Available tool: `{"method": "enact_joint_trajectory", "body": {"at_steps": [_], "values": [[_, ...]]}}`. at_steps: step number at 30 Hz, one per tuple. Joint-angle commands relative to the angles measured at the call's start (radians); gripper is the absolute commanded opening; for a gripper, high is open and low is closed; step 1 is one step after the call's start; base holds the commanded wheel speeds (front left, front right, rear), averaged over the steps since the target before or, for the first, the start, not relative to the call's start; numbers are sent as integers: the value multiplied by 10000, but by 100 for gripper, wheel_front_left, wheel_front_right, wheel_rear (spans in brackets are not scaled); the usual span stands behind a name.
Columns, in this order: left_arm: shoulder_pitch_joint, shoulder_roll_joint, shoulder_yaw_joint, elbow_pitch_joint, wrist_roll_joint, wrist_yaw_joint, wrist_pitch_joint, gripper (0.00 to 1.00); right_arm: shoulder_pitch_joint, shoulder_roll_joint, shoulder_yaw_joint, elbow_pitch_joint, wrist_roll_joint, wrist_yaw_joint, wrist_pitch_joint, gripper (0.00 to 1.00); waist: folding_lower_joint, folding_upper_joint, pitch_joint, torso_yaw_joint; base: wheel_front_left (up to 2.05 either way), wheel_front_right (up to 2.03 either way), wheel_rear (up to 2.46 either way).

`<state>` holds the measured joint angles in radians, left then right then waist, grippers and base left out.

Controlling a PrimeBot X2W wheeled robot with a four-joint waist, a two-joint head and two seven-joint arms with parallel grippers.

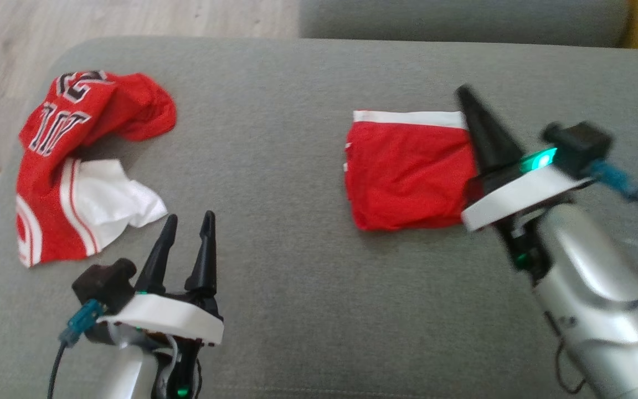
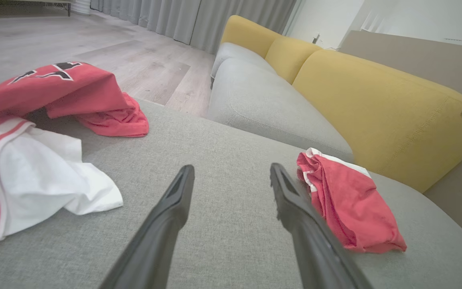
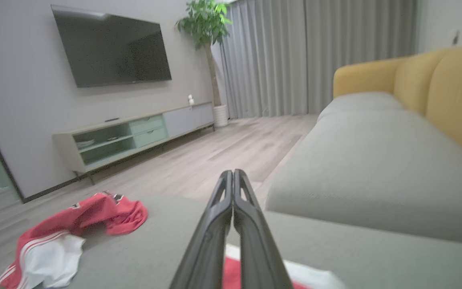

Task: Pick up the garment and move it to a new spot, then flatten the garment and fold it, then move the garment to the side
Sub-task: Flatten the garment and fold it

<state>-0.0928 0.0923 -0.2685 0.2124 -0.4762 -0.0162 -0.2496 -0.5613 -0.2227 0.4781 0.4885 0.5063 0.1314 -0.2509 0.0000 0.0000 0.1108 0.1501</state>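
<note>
Two garments on grey cushion [image 1: 297, 288]. Red shorts [image 1: 407, 177], right of centre, lie folded flat. Crumpled jersey [image 1: 75, 166], upper left, untouched. Right gripper [image 1: 467, 97], jaws together, empty, at shorts' right edge. Left gripper [image 1: 189, 217], jaws apart, empty. Probably still to do: moving shorts aside.

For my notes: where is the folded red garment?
The folded red garment lies right of centre in the head view on the grey cushion, by the right pincer.
</note>
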Motion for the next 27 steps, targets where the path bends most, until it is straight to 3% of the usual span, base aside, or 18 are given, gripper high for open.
{"method": "enact_joint_trajectory", "body": {"at_steps": [1, 2, 7, 18, 27], "values": [[-308, 208, 461, -451, 112, 103, -118, 100, 110, -138, -398, -616, -183, -7, -108, 72, 0, 0, -194, -431, 0, 0, 0], [-347, 222, 479, -535, 141, 130, -118, 100, 196, -226, -621, -761, -252, -7, -108, 100, 0, 0, -238, -539, 0, 0, 0], [-353, 365, 652, -812, 262, 286, -119, 100, 616, -353, -1140, -1158, -439, -7, -108, 100, 0, 0, -461, -1064, 0, 0, 0], [242, 743, 1233, -1261, 1063, 777, -121, 100, 2695, 49, -1627, -1340, -1014, -7, -108, 100, 0, 0, -1087, -2041, 0, 0, 0], [697, 594, 2108, -1020, 1754, 559, -121, 100, 3357, 476, -2260, -1116, -1584, -7, -109, 100, 0, 0, -1174, -2065, 0, 0, 0]]}}
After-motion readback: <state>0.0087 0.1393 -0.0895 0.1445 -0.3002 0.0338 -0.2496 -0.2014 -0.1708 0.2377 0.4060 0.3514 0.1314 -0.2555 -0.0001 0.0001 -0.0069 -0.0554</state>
